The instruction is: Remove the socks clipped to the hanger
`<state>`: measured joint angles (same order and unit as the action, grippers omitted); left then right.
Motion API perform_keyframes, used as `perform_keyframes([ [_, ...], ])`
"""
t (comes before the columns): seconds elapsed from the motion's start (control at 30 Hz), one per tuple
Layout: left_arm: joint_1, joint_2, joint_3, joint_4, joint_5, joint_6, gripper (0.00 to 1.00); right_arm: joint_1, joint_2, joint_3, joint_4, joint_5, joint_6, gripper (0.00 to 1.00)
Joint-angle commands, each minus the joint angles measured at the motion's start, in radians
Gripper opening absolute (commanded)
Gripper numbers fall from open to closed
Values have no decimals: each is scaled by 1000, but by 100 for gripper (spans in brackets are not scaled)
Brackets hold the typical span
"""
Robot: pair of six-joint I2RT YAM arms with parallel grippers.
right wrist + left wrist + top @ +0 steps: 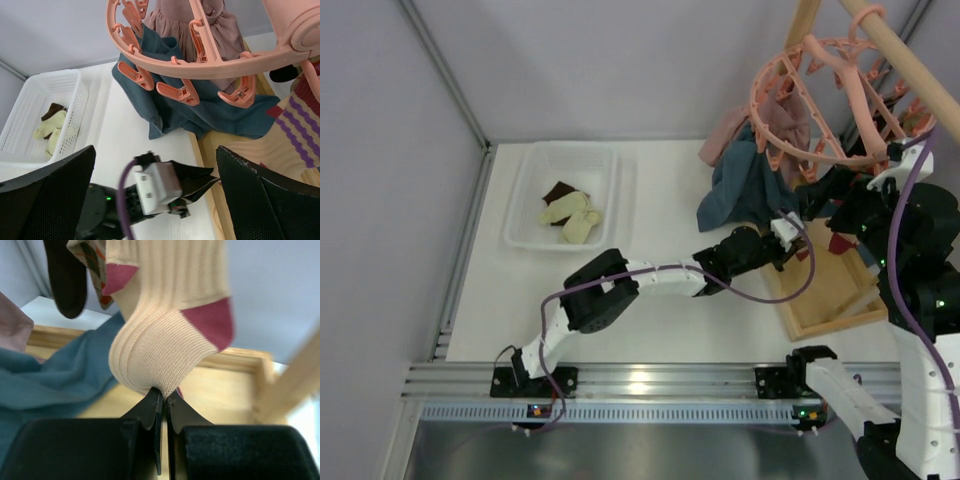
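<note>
Left jaws, bottom centre, pinch only a thin fold of the cream sock [165, 340] hanging under the hanger [200, 70] (upper right overhead). A pull may slip off or drag the hanger; right jaws gape empty.

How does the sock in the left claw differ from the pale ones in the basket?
The held sock hangs stretched upward, pinched at its lower end by the shut left claw; the basket socks lie loose in the white basket. The held sock has pink patches; the basket socks look plain pale yellow. Both are cream-toned.
</note>
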<state>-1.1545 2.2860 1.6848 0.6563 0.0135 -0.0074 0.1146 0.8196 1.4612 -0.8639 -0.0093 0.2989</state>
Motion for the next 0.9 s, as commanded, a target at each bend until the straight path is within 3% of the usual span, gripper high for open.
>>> perform_keyframes([
  [0.0, 1, -250, -194, 85, 130, -120, 0, -10, -19, 70, -67, 28, -20, 99],
  [0.3, 47, -653, -572, 82, 310, -290, 0, -12, -25, 122, -101, 40, -26, 99],
  [0.47, 148, -818, -727, 82, 416, -443, 0, -10, -19, 143, -109, 42, -29, 100],
  [0.6, 248, -925, -793, 82, 514, -554, 0, -10, -14, 142, -109, 65, -44, 99],
  [0.87, 400, -965, -792, 75, 762, -664, 0, -10, 30, 117, -41, 22, -30, 97],
])
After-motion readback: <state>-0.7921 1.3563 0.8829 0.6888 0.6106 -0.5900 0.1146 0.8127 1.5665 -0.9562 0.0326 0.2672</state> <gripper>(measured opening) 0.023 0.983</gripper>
